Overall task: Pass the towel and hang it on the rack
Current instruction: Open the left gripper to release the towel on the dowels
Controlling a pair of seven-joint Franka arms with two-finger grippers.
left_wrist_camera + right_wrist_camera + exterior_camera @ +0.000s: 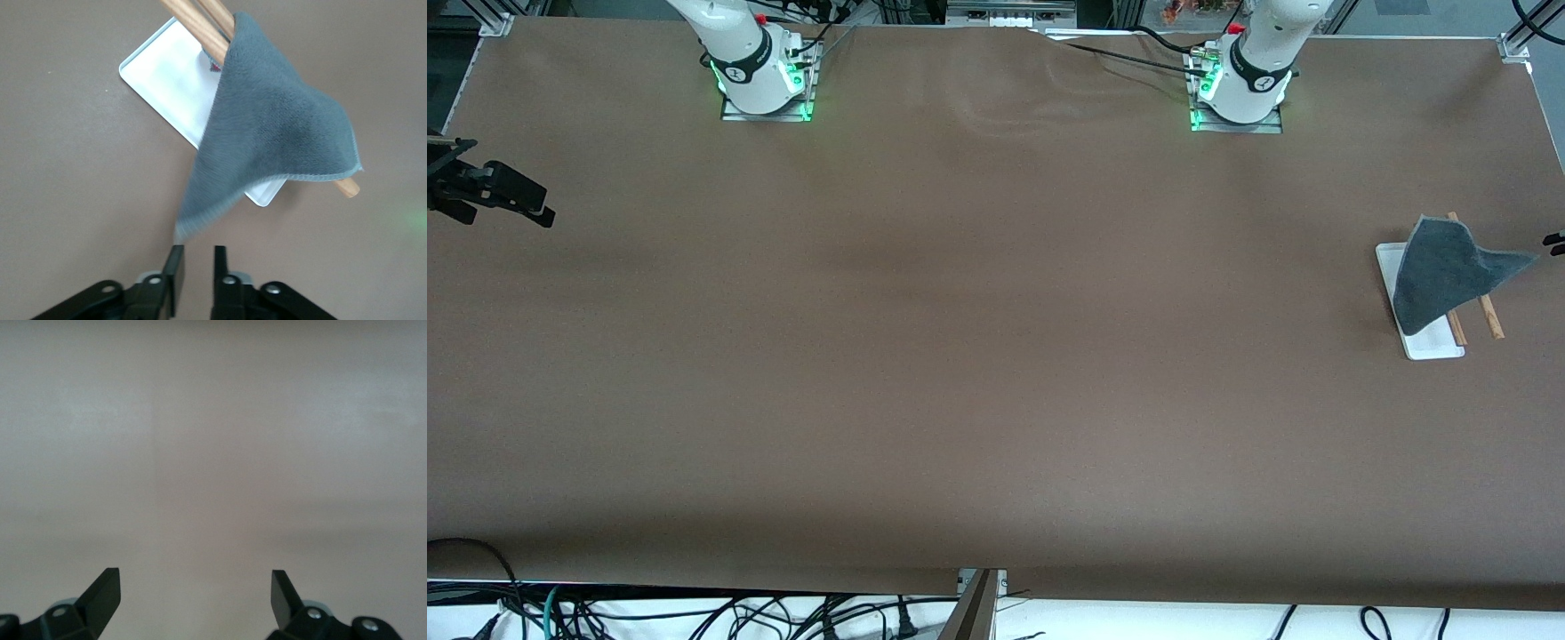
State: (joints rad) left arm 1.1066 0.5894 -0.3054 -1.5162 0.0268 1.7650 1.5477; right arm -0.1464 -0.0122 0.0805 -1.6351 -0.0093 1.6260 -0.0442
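Note:
The towel (1440,271) hangs over the rack's two wooden rods (1490,318), dark grey face outward, above the white base (1433,344) at the left arm's end of the table. One corner sticks out toward my left gripper (1554,240), which is at the view's edge. In the left wrist view the towel (273,133) drapes over the rods (193,23) and base (160,73). My left gripper (197,248) is narrowly open, with nothing between its fingers; the towel's corner lies just off one fingertip. My right gripper (516,200) (195,572) is wide open and empty, waiting at the right arm's end.
The brown table (978,338) is bare between the two arms' bases. Cables lie below the table's edge nearest the front camera.

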